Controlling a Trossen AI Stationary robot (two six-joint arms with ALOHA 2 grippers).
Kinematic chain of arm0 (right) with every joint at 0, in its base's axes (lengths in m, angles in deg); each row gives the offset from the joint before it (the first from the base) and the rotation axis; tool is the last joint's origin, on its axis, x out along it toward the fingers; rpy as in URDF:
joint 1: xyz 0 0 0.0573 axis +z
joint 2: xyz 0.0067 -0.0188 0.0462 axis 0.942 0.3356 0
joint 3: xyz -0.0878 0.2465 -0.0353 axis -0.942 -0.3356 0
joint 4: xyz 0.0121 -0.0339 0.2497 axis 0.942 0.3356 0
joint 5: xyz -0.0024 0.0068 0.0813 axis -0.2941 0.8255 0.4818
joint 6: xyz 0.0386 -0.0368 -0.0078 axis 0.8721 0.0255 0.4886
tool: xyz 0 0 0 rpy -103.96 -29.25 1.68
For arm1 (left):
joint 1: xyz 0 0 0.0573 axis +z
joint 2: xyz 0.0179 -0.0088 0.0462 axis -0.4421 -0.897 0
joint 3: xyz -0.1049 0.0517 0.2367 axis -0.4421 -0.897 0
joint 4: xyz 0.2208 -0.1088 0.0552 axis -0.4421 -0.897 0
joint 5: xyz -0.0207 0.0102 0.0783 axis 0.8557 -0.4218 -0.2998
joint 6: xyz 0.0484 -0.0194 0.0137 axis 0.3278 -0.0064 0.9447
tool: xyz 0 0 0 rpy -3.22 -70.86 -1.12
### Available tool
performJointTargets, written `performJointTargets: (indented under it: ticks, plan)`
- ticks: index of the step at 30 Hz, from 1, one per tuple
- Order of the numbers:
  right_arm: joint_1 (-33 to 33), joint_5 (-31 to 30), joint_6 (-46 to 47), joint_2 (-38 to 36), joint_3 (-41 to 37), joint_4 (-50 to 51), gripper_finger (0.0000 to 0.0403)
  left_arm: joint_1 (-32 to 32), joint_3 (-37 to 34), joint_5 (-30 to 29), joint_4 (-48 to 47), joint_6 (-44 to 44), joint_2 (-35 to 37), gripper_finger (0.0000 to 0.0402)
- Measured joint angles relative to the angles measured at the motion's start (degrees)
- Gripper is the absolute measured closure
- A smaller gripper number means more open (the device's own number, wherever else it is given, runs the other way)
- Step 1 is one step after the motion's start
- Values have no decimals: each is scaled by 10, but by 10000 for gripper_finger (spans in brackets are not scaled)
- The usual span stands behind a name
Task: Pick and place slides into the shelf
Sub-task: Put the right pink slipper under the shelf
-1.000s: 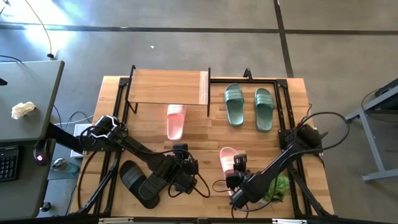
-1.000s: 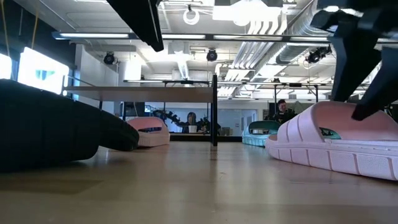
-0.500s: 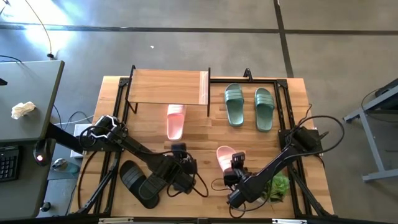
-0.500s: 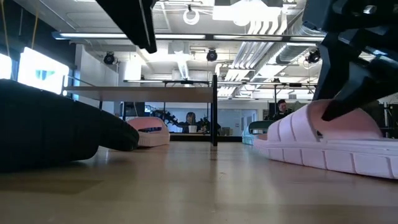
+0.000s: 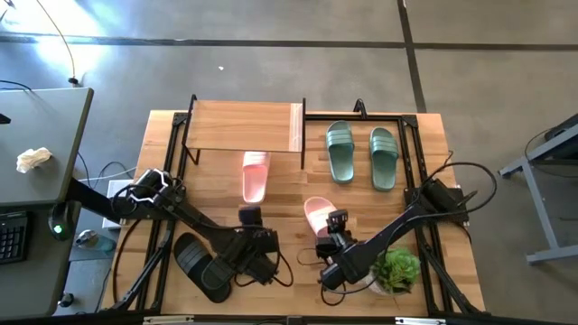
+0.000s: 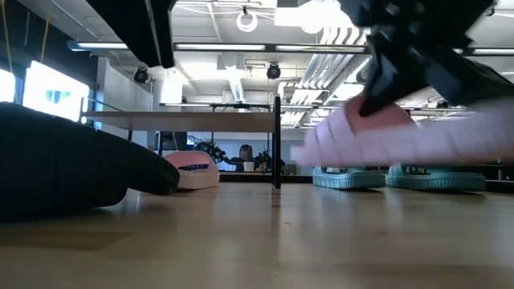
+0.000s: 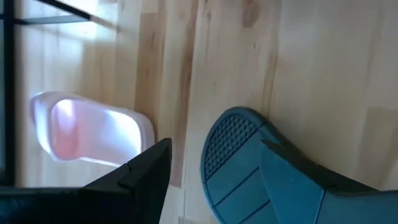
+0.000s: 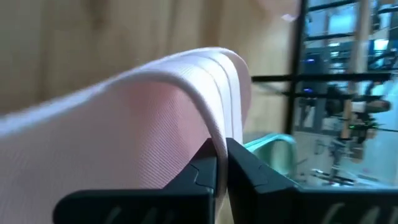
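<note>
Open-plan lab or workshop, polished concrete floor (image 5: pixel 271 54) with seams, exposed ceiling ducts (image 6: pixel 353 32) and strip lights (image 6: pixel 120 46), glass partitions, seated people (image 6: pixel 245 156) far behind wooden desk (image 5: pixel 424 135), keyboard (image 5: pixel 11 236) beside.

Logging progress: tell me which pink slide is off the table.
The pink slide pinched by the right gripper, lifted near the table's middle; the other pink slide lies flat, toe under the shelf.
</note>
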Motion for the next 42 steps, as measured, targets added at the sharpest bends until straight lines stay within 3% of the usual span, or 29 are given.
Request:
performJointTargets:
  ticks: [11, 17, 20, 25, 29, 36, 42]
  plan:
    - [-37, -48, -56, -2, 209, 82, 402, -37, 0, -57, -67, -67, 0, 177]
    - [-51, -50, -81, -2, 251, 91, 402, -47, 0, -62, 56, 12, 0, 177]
    - [-51, -49, -35, -3, 244, 129, 402, -43, 0, -13, 183, 117, 0, 177]
    - [-29, -52, 64, -10, 187, 168, 403, -13, -10, 143, 388, 287, 1, 177]
    - [-7, -42, 134, -25, 128, 172, 403, 32, -57, 255, 502, 356, 1, 177]
    - [-4, -27, 190, -59, 45, 166, 403, 125, -161, 276, 511, 330, 12, 200]
    - [-40, -22, 130, -60, 3, 52, 403, 170, -298, 282, 554, 293, 114, 262]
